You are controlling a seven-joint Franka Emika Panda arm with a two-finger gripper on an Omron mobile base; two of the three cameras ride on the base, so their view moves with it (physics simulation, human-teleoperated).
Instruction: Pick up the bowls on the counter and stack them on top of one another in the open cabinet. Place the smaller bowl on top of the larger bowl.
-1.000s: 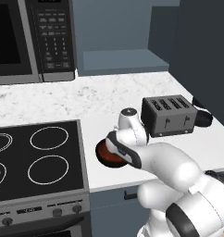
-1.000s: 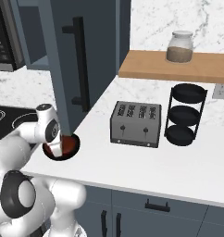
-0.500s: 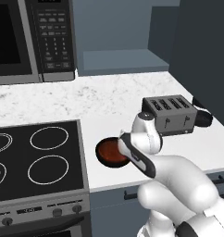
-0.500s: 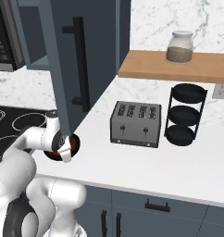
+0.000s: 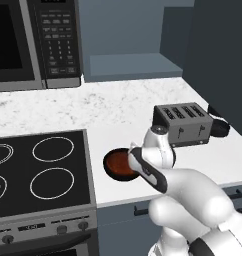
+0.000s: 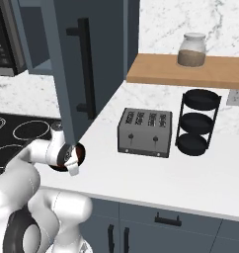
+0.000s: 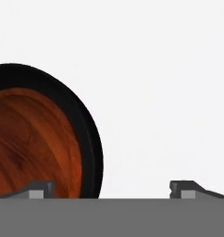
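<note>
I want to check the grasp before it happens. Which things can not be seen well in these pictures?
- Smaller bowl: the arm covers its right side in the left base view; cut by the left edge in the hand view.
- Three-tier rack: partly behind the toaster in the left base view.
- Fingers: just the tips show, spread wide.
- Jar contents: too small to tell.

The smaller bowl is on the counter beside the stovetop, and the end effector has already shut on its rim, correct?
Not quite. The smaller bowl sits on the counter beside the stovetop, but the hand view shows the end effector open, straddling the rim.
</note>
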